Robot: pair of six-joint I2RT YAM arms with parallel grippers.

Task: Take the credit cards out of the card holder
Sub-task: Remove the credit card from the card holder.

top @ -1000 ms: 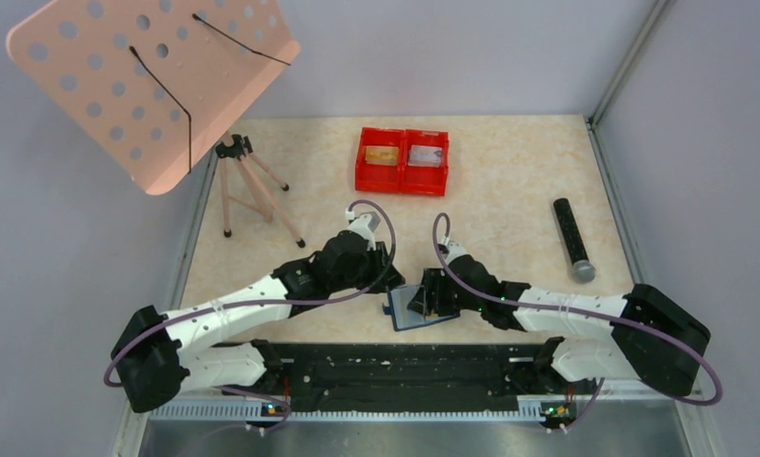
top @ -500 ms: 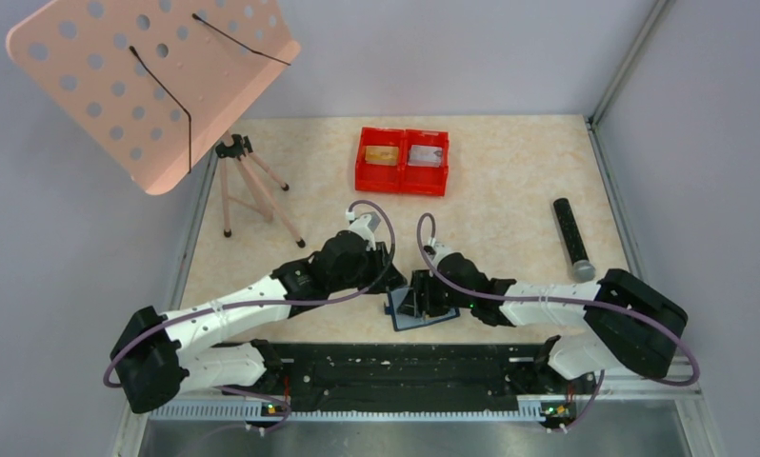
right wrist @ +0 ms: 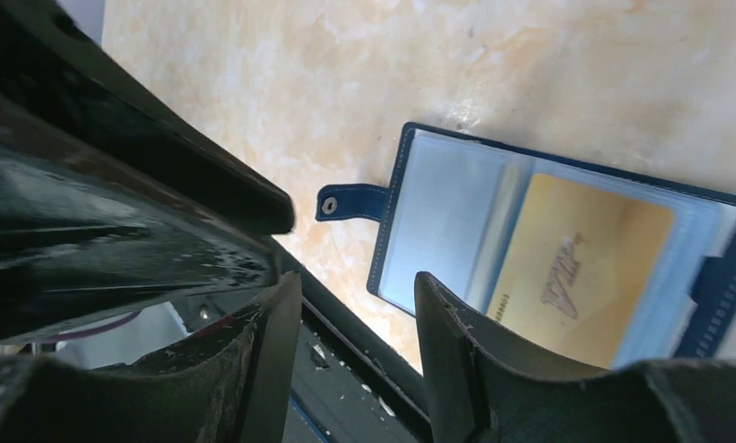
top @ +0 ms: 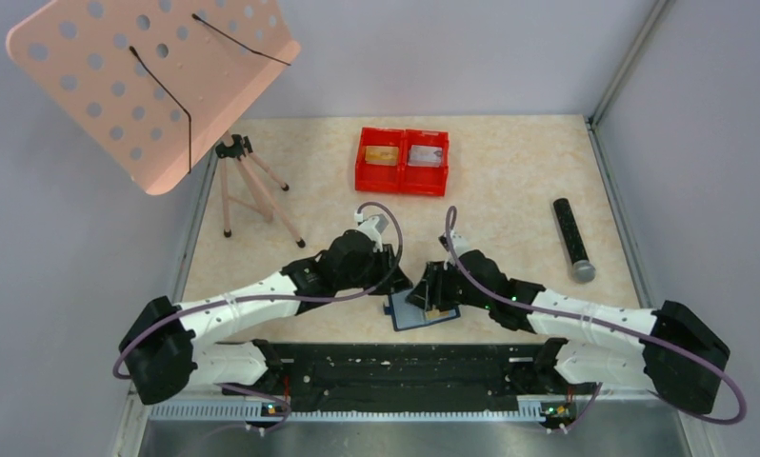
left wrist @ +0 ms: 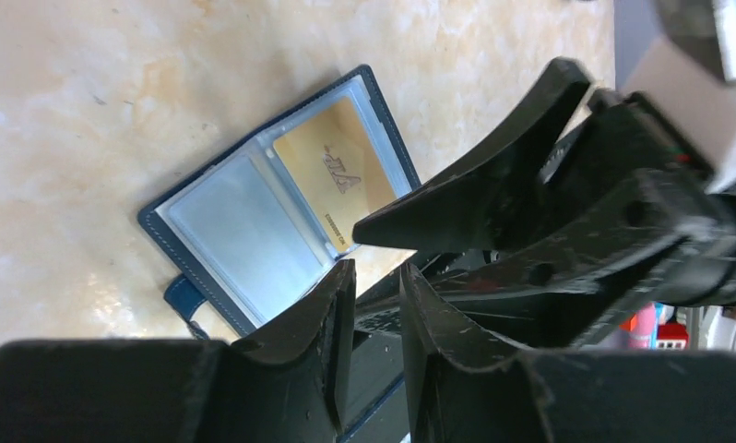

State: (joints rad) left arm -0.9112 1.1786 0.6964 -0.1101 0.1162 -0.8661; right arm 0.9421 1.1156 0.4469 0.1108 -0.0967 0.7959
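The card holder (top: 416,314) lies open near the table's front edge, navy with clear pockets. It also shows in the left wrist view (left wrist: 254,226) and the right wrist view (right wrist: 438,221). A gold credit card (left wrist: 341,175) sits in one pocket, also seen in the right wrist view (right wrist: 581,272); the other pocket is empty. My left gripper (left wrist: 376,286) hovers at the wallet's edge, jaws a narrow gap apart, holding nothing. My right gripper (right wrist: 355,314) is open and empty just above the wallet. Both meet over it in the top view, the left gripper (top: 395,281) beside the right gripper (top: 426,295).
A red twin tray (top: 403,179) at the back holds a gold card (top: 383,155) and a silver card (top: 425,157). A black cylinder (top: 572,238) lies at the right. A tripod (top: 248,186) and a pink perforated board (top: 148,76) stand at the back left. The black base rail (top: 405,367) runs just before the wallet.
My right gripper swung left over the wallet, then drew back right; the gold card now shows beside it. My left gripper edged slightly right toward the wallet.
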